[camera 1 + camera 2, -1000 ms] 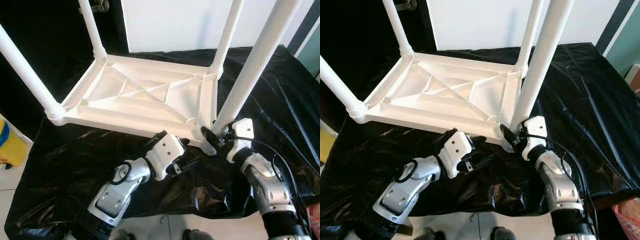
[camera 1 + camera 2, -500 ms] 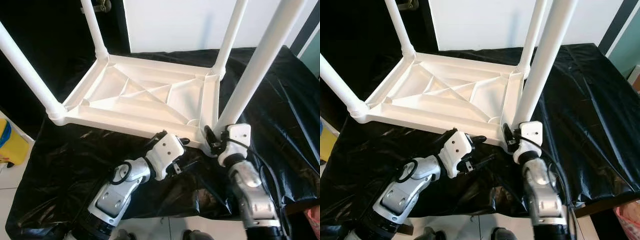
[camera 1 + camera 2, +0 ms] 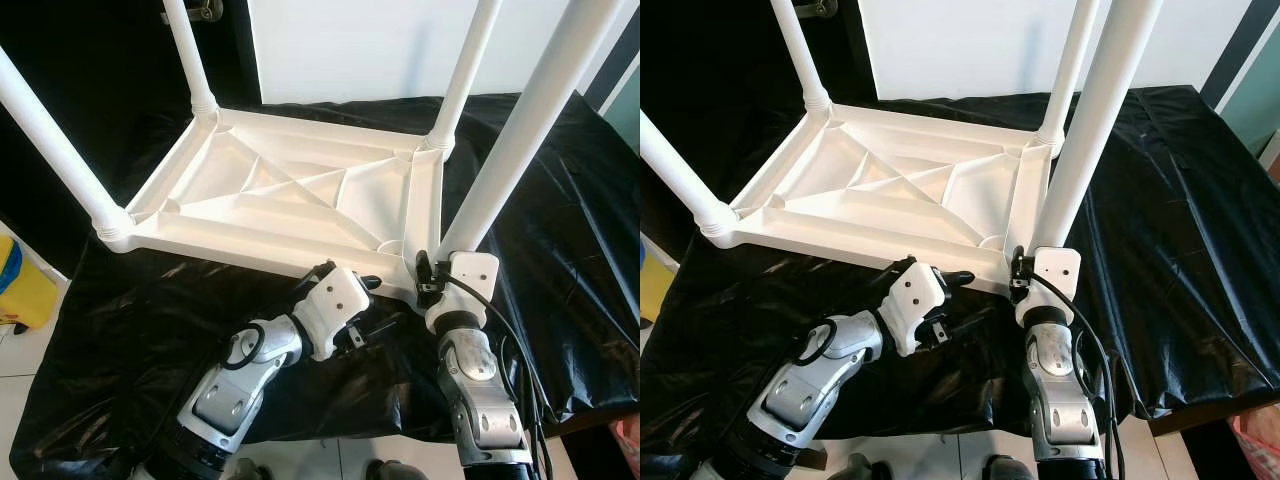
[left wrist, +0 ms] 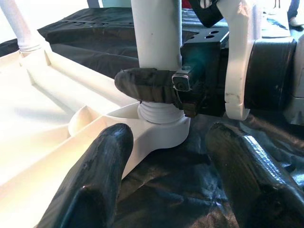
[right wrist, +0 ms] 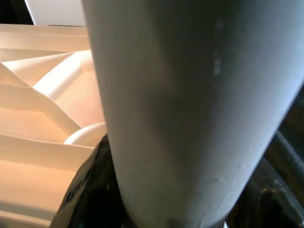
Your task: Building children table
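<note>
A white plastic children's table (image 3: 290, 190) lies upside down on a surface covered with a black sheet (image 3: 560, 220), its legs pointing up. My right gripper (image 3: 425, 275) is shut on the base of the near right leg (image 3: 510, 150), just above its socket at the corner. In the left wrist view one black finger (image 4: 147, 85) wraps that leg (image 4: 156, 38). The leg (image 5: 190, 95) is pressed close in the right wrist view. My left gripper (image 3: 372, 305) stands open beside the table's near edge, facing that corner, with nothing between its fingers (image 4: 90, 185).
A yellow container (image 3: 20, 290) stands on the floor at the left, past the sheet's edge. A white panel (image 3: 350, 50) rises behind the table. The sheet's front edge hangs over tiled floor close to my arms.
My right forearm has swung left around the near right leg, from the right side to straight below the corner, with the gripper staying on the leg's base. The left arm has not moved.
</note>
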`<state>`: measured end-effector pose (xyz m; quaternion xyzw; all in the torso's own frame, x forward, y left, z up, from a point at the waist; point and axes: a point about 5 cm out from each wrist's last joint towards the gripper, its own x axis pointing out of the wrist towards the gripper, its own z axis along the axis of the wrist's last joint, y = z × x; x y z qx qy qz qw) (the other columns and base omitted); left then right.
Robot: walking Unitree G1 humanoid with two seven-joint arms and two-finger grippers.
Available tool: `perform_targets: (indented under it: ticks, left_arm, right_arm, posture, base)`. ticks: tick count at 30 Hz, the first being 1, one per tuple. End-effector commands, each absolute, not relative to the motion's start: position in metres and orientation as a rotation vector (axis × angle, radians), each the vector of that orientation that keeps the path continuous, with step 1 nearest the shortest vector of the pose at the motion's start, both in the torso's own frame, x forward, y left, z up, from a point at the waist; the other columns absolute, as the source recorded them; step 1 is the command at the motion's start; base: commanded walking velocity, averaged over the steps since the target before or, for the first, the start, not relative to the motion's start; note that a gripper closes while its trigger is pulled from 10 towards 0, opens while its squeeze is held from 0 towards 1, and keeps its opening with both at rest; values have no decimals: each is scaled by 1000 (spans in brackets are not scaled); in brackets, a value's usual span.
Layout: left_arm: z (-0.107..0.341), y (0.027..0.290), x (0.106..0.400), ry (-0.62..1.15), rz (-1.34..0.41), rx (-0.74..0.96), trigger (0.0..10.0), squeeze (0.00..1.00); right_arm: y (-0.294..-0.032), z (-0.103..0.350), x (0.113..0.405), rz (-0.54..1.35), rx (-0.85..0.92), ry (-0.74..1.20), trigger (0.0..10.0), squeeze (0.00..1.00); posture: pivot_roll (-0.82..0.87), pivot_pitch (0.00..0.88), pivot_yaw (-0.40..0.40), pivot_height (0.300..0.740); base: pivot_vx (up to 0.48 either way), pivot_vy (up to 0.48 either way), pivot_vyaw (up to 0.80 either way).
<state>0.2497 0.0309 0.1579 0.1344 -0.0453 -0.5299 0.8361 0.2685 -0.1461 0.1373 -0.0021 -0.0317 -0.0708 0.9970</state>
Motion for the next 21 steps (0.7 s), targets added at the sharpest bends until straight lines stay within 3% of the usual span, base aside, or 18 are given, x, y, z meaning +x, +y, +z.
perform_targets:
  ticks: [1,2,5,6,16,18,21]
  left_arm:
    - [153,32,251,-82,-1090,291,10000,0]
    - [153,32,251,-83,-1088,291,10000,0]
    - [153,32,251,-83,-1087,292,10000,0]
    - [153,32,251,-83,-1087,291,10000,0]
    - [153,31,251,-87,-1089,291,10000,0]
    - [153,32,251,-85,-1093,294,10000,0]
    - [152,33,251,-84,-1094,296,10000,0]
  right_arm:
    - [-149,121,264,-161,-28,25,10000,0]
    - [-149,123,265,-149,-28,10,10000,722]
    - [-149,125,266,-141,-26,1,10000,722]
    - [-151,128,267,-137,-38,-23,10000,1000]
    - [-171,144,274,17,-45,-120,10000,1000]
    - [-178,148,277,133,-58,-131,10000,0]
    - [-181,148,278,166,-64,-127,10000,0]
  posture:
    - [-114,124,24,740]
    - [-114,123,23,740]
    - [-114,123,23,740]
    - [-115,123,22,740]
    - [-121,124,25,740]
    - [-122,125,26,740]
    - [-121,125,27,740]
  base:
    - [0,0,0]
    - [0,0,0]
    - [0,0,0]
    - [0,0,0]
    - [0,0,0]
    - [0,0,0]
    - [0,0,0]
